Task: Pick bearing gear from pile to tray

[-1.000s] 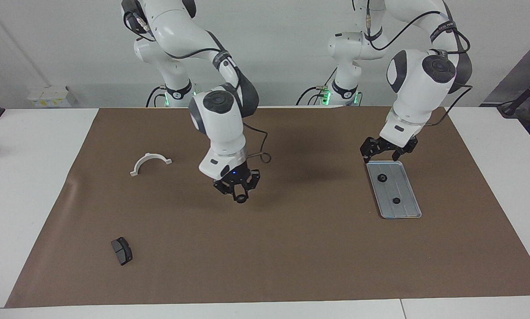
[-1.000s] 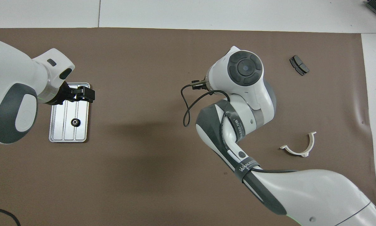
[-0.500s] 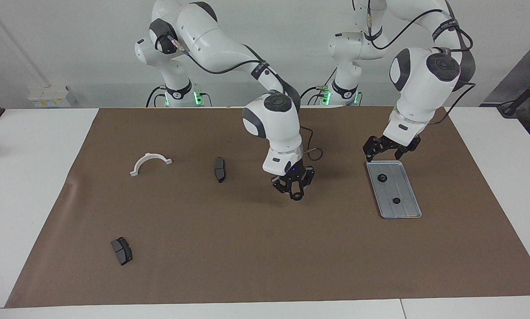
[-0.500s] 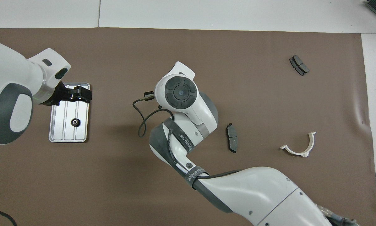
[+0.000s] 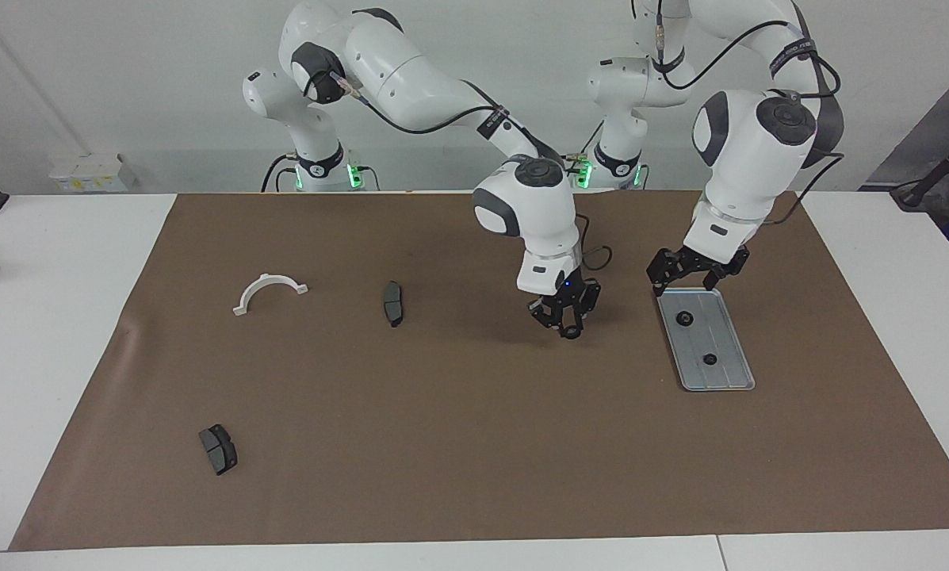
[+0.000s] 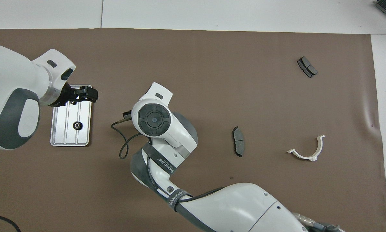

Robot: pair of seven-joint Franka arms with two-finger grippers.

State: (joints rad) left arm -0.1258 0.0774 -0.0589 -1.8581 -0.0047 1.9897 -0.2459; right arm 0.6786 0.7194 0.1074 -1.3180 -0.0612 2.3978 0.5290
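Observation:
My right gripper [image 5: 569, 325] hangs over the brown mat beside the tray [image 5: 700, 339], shut on a small black bearing gear [image 5: 572, 333]. In the overhead view its own wrist hides it. Two more bearing gears [image 5: 684, 319] [image 5: 709, 358] lie in the ridged silver tray [image 6: 83, 129]. Over the tray's end farthest from the robots, my left gripper [image 5: 686, 276] [image 6: 83, 96] waits, open and holding nothing. The pile is scattered toward the right arm's end: a white half-ring bracket [image 5: 269, 292], a brake pad [image 5: 392, 303] and another brake pad [image 5: 218, 448].
A brown mat [image 5: 474, 444] covers most of the white table. In the overhead view the bracket [image 6: 307, 151] and the two pads [image 6: 238, 145] [image 6: 307, 66] lie well apart. A cable [image 6: 123, 145] loops from the right wrist.
My right arm has swung with the gear from the middle of the mat toward the tray, uncovering the brake pad near the bracket. The left gripper has barely shifted.

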